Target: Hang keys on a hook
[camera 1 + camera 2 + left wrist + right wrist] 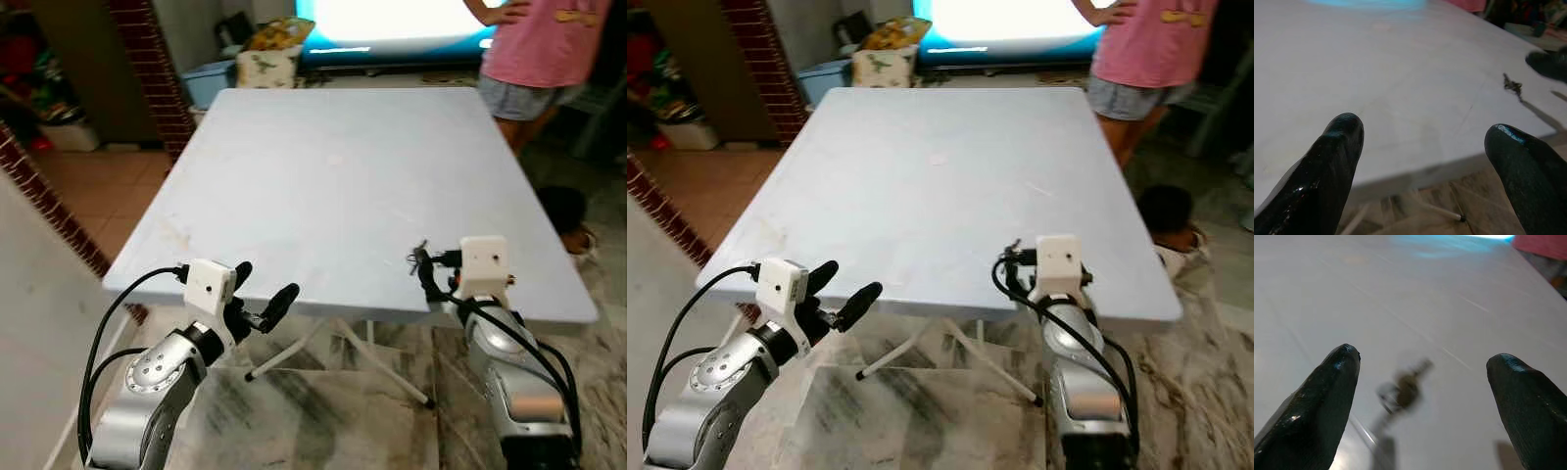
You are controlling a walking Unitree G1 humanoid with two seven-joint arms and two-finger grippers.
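Right end effector, fingers spread, brackets the keys on the desk, apparently for grasping; left end effector idles, spread.

You get even, soft daylight on the pale desk, while the screen beyond it blows out to white-blue glare. In your right wrist view the keys are smeared and out of focus, casting a faint shadow.
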